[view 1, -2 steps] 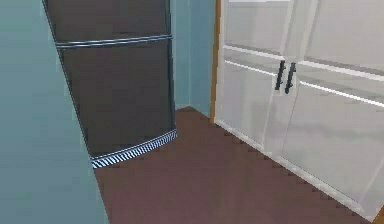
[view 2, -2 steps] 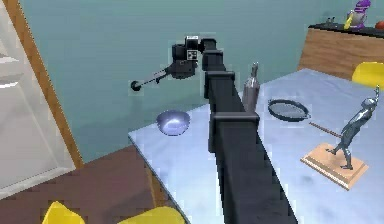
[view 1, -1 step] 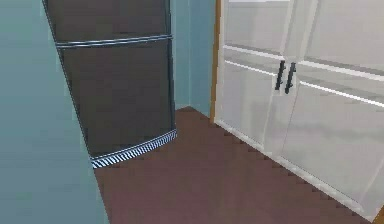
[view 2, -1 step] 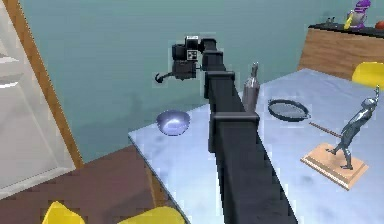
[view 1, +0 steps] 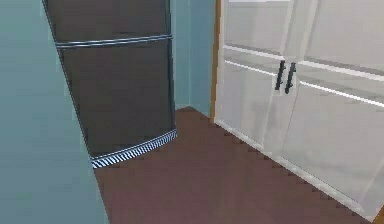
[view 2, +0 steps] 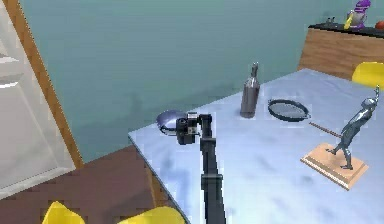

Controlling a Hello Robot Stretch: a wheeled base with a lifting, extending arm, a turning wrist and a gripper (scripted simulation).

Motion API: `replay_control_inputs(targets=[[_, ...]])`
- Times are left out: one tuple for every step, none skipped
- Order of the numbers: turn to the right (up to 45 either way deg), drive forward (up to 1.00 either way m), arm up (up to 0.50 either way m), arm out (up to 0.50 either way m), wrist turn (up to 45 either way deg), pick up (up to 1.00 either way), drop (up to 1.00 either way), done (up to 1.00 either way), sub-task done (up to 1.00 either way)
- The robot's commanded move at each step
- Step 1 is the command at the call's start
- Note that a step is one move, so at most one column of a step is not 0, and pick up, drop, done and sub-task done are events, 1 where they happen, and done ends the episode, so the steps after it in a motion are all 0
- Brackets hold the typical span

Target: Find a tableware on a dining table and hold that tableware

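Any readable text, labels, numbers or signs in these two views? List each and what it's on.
None readable.
Bottle on the table: no label that I can make out.
Dark fridge and white double doors: plain, no print.

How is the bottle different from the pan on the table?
The bottle stands tall and upright; the pan lies low and flat. The bottle is narrow and grey; the pan is wide, round and dark. The pan has a long handle; the bottle has none. Both rest on the same table.
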Motion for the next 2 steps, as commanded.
replay_control_inputs(targets=[[0.0,0.0,0.0,0.0,0.0,1.0,0.0,0.0,0.0],[0.0,0.0,0.1,0.0,0.0,0.0,0.0,0.0,0.0]])
